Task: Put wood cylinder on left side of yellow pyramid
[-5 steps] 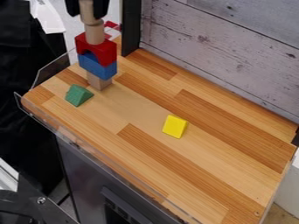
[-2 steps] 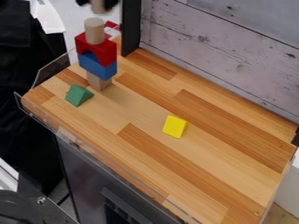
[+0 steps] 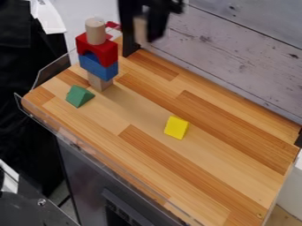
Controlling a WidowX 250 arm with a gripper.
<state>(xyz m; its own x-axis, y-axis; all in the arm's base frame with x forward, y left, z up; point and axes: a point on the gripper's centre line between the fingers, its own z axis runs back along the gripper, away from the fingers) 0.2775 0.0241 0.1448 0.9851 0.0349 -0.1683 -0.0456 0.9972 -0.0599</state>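
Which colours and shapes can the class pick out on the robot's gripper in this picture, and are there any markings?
The gripper is black, with two long, dark fingers. A small, knobbly black part juts out at its right side in the picture. No coloured markings or cables can be made out on it.

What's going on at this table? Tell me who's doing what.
A robot is holding a wooden cylinder in its pincer, up in the air. It is meant to go left of the yellow block, but isn't there yet. Over to one side stands a block tower with a second cylinder on top, beside a green block.
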